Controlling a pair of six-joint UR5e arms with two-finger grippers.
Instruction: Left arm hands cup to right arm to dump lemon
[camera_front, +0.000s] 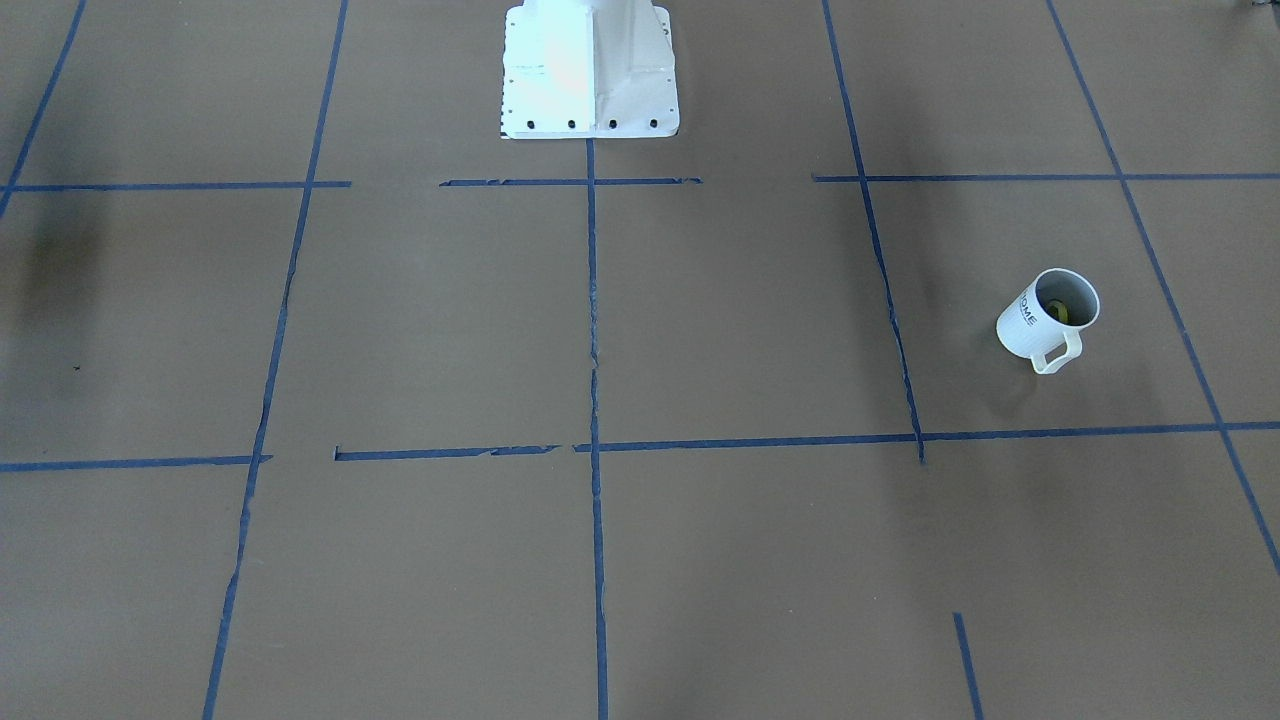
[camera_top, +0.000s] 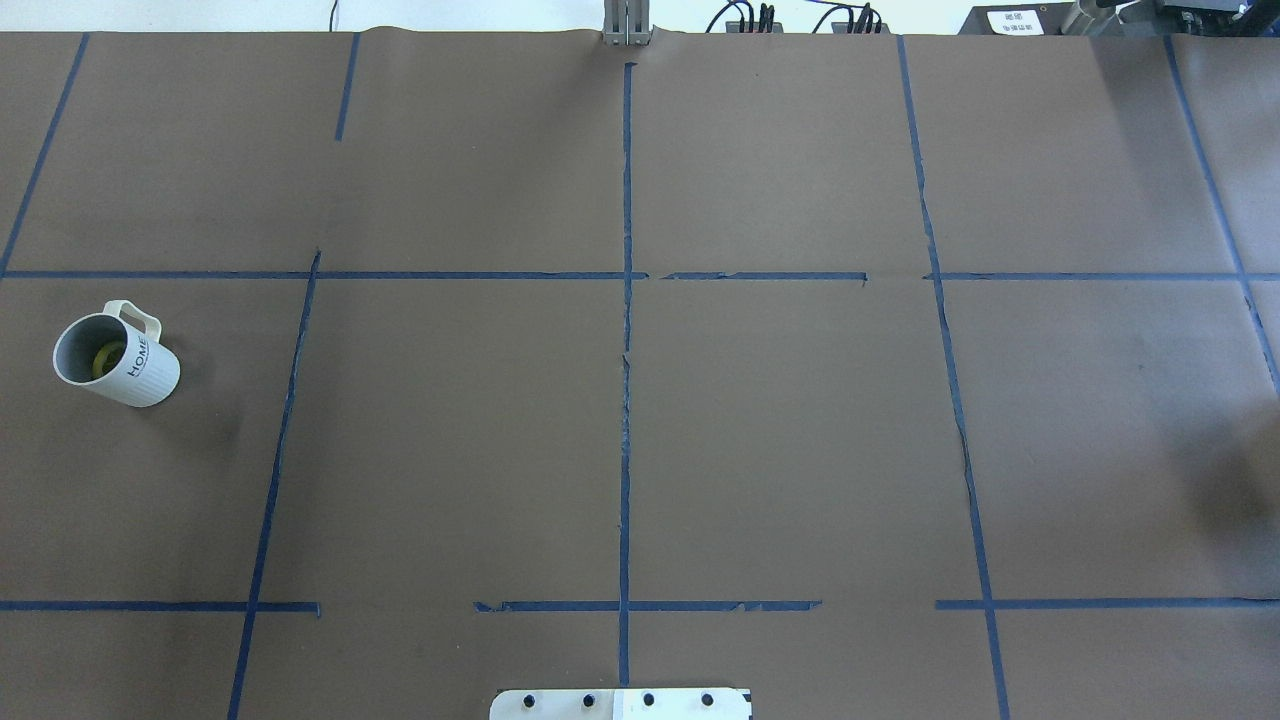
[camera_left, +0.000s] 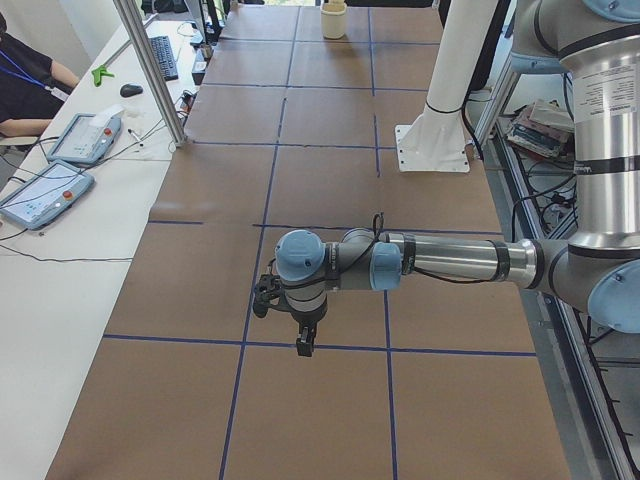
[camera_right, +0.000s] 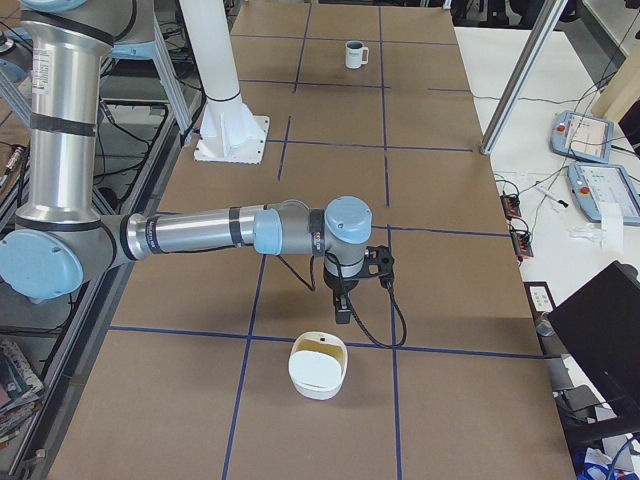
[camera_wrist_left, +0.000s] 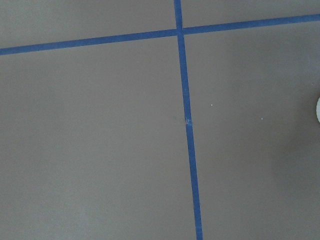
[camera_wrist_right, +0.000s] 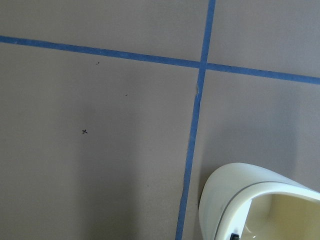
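The white ribbed "HOME" cup (camera_top: 117, 360) stands upright on the brown table at the far left of the overhead view, handle pointing away from the robot. It also shows in the front view (camera_front: 1046, 320) and small and far in the right side view (camera_right: 355, 54). The yellow-green lemon (camera_top: 104, 361) lies inside it, also visible in the front view (camera_front: 1061, 313). The left arm reaches out over that area, its gripper (camera_left: 304, 342) pointing down; the cup is hidden behind the wrist there. The right gripper (camera_right: 343, 311) points down just behind a white bowl. I cannot tell whether either gripper is open or shut.
A white bowl (camera_right: 318, 367) sits on the table below the right gripper and shows in the right wrist view (camera_wrist_right: 260, 202). A white post stands at the middle of the table's edge. Blue tape lines grid the table. An operator, tablets and a keyboard are on the side bench (camera_left: 60, 180).
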